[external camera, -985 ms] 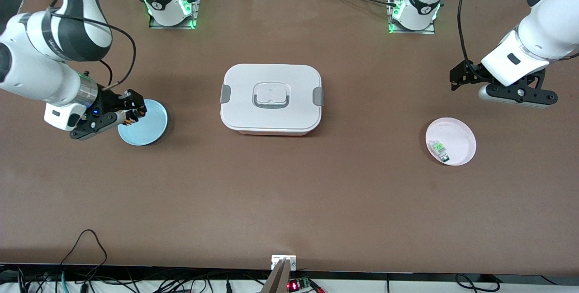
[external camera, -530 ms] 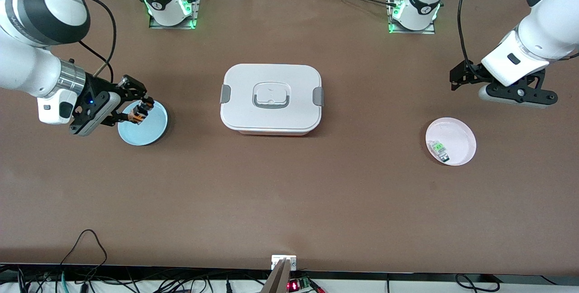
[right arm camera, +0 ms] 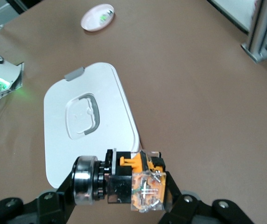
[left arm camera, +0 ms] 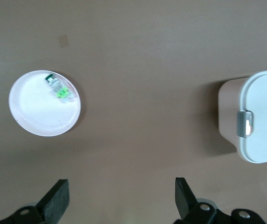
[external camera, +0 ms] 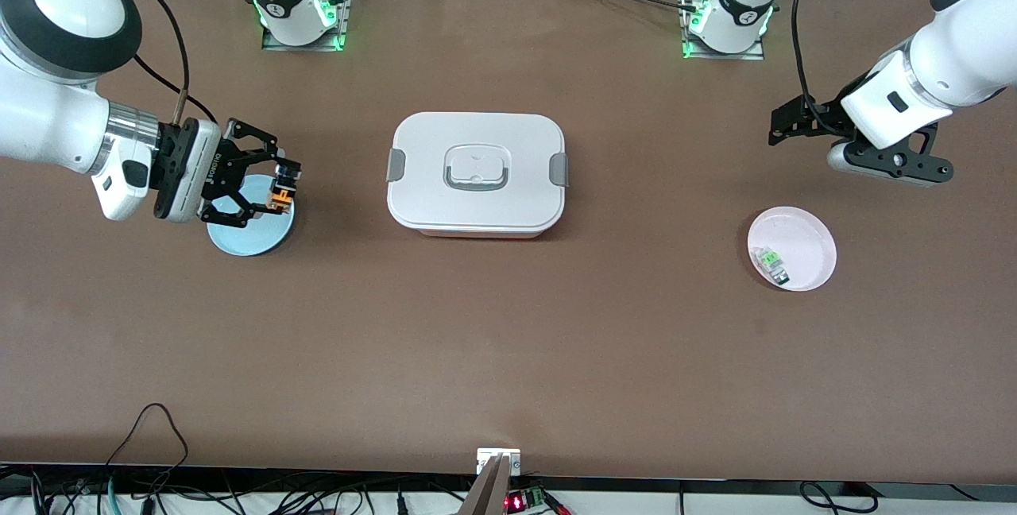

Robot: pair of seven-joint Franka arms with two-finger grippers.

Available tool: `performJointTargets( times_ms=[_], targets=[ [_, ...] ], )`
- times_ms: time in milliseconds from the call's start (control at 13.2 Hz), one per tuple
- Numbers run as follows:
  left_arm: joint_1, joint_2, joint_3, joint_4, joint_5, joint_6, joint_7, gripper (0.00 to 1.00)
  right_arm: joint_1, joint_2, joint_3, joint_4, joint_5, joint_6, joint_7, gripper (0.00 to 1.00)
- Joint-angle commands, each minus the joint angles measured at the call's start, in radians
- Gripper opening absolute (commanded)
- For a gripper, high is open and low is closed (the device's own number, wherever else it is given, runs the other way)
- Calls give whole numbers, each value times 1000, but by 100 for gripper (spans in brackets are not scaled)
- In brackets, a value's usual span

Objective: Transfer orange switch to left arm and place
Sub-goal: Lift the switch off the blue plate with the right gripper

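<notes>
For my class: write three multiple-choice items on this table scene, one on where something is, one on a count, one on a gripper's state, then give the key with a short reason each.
1. Where is the orange switch?
A. on the pink plate
B. in the right gripper, over the blue plate
C. on the box lid

2. How many round plates are on the table?
A. one
B. two
C. three

3. How is the left gripper?
A. open and empty
B. shut on the switch
C. shut on a plate

Key: 1 B, the switch sits clamped between that gripper's fingers. 2 B, the blue plate and the pink plate, on either side of the box. 3 A, its fingers stand apart over bare table.
</notes>
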State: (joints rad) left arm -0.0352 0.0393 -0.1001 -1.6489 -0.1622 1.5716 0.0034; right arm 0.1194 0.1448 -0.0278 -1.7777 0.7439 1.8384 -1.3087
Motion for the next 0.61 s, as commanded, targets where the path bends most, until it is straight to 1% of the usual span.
performJointTargets(
  times_ms=[0,152,227,303,379,530],
  targets=[
    [3,14,3,21,-95,-36,3,100,-10,12,8,-11,142,-37,-209,37],
    [3,24,3,23,-160,-79,4,100,-7,41,8,-38,312,-39,-382,37],
    [1,33,3,23,-169,-81,6,100,-4,42,9,-48,359,-41,-424,37],
    [-2,49,2,23,-189,-90,4,100,-1,42,18,-52,383,-39,-452,37],
    [1,60,3,24,-254,-131,4,100,-1,42,40,-54,420,-36,-490,37],
    [11,92,5,23,-370,-191,6,100,5,54,64,-57,526,-30,-581,37]
  ],
)
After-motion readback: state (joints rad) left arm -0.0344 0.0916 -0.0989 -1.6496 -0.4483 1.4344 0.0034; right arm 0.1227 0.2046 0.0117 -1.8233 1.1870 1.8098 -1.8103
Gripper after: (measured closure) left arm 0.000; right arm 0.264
